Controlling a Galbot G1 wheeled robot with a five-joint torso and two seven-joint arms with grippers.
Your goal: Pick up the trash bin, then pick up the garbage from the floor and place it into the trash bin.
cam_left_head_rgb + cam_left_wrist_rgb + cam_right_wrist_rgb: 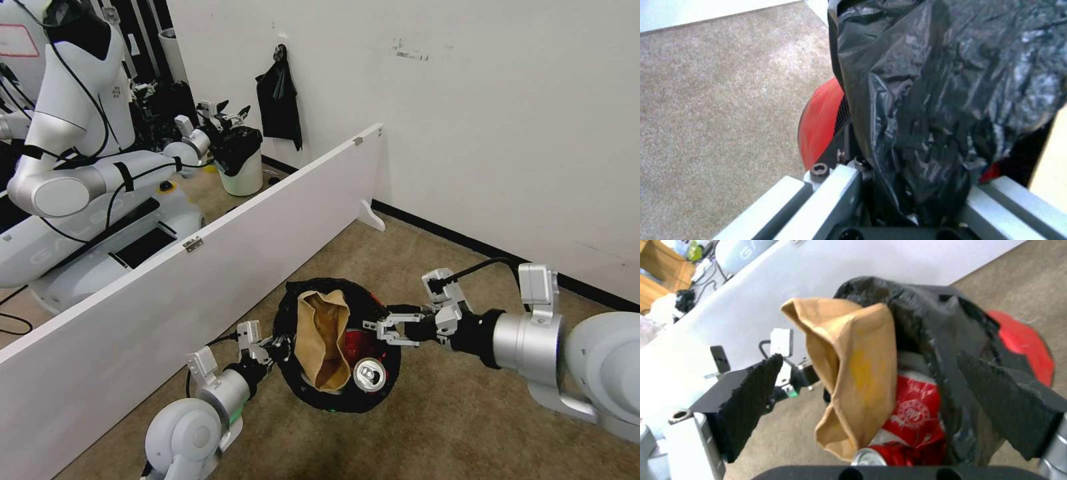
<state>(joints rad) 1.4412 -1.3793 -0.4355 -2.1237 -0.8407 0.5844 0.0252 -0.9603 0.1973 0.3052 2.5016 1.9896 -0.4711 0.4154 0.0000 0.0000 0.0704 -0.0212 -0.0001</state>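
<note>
A: Where is the trash bin (291,313), and how does it stand?

B: It sits upright over the tan carpeted floor (427,427), mouth open upward, beside a long white partition board (200,280) and near a white wall (467,100). Its red body (820,123) shows under the crinkled black liner (951,83).

A: What lies inside?

B: A tan paper bag (323,337) stands on end, its long axis running from the far rim toward the robot. Beside it lie a red-white paper cup (911,406) and a red can (369,375), its silver top facing up.

A: How do the end effectors relate to the bin?

B: The left end effector (280,347) pinches the liner-covered rim on the bin's near-left side. The right end effector (383,330) hovers over the bin's right rim, its fingers (751,396) spread wide and gripping nothing.

A: Anything beyond?

B: Past the board, another white robot (73,133) stands near a white bin (241,170).
</note>
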